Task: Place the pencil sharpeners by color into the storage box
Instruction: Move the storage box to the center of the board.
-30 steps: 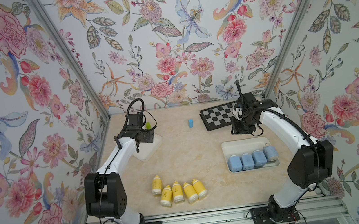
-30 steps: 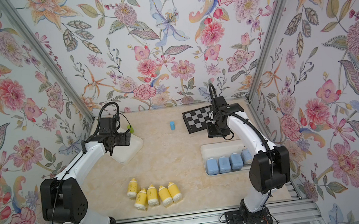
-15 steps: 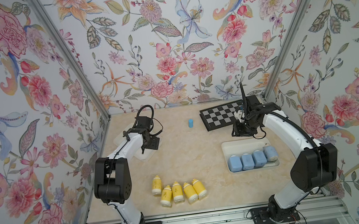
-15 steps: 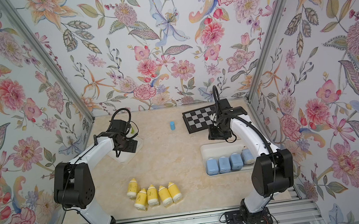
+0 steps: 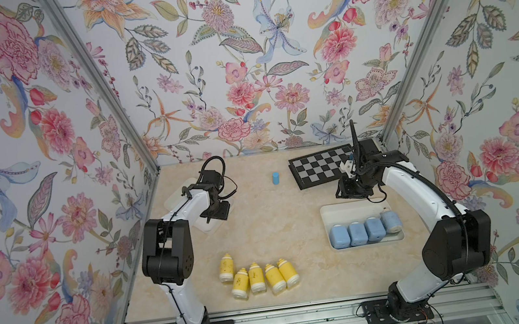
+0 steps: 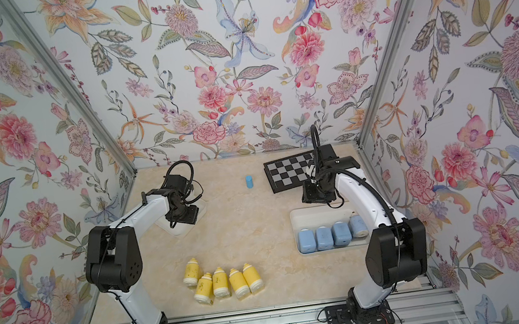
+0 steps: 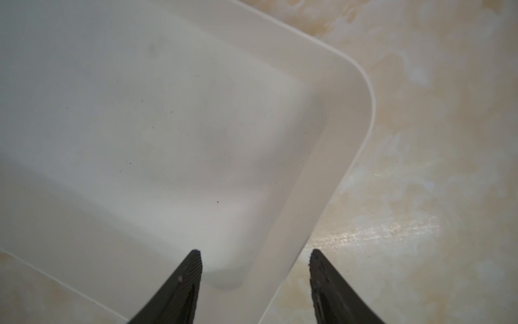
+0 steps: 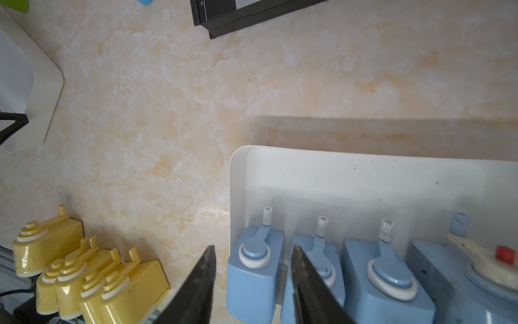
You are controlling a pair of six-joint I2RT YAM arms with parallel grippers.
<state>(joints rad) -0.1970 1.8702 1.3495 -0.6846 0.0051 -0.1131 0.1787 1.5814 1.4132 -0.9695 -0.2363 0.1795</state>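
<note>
The left pincer stands part open, astride the side wall of the left box. One finger is inside and one is over the table, with neither clearly touching the wall. The right pincer is part open and empty, hanging over the table just above the right box in a top view. In both top views the wrists hide the fingers, and the left arm covers most of the left box, centre left. Its visible floor is plain white. The right box, centre right, holds four blue sharpeners in a row, the rightmost turned askew. Five yellow sharpeners lie on the table, lower centre, outside both boxes.
</note>
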